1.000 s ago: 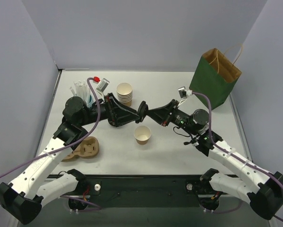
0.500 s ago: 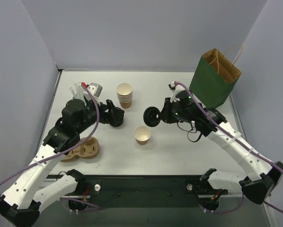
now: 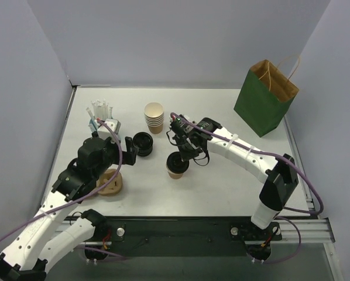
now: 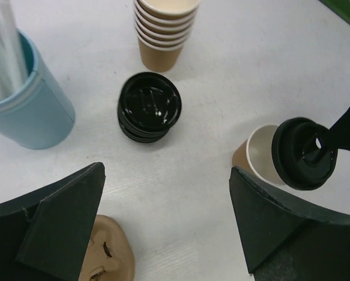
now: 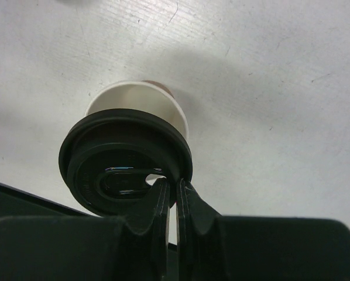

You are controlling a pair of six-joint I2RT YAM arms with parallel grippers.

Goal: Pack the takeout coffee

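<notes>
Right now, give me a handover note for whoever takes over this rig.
The left gripper is open and empty, hovering near the lid stack.
The right gripper is shut on the black lid, holding it off-centre over the cup, not seated.
The green bag stands at the far right, the cup not in it.
Done: lid picked. Left: seat lid, bag the cup.
</notes>
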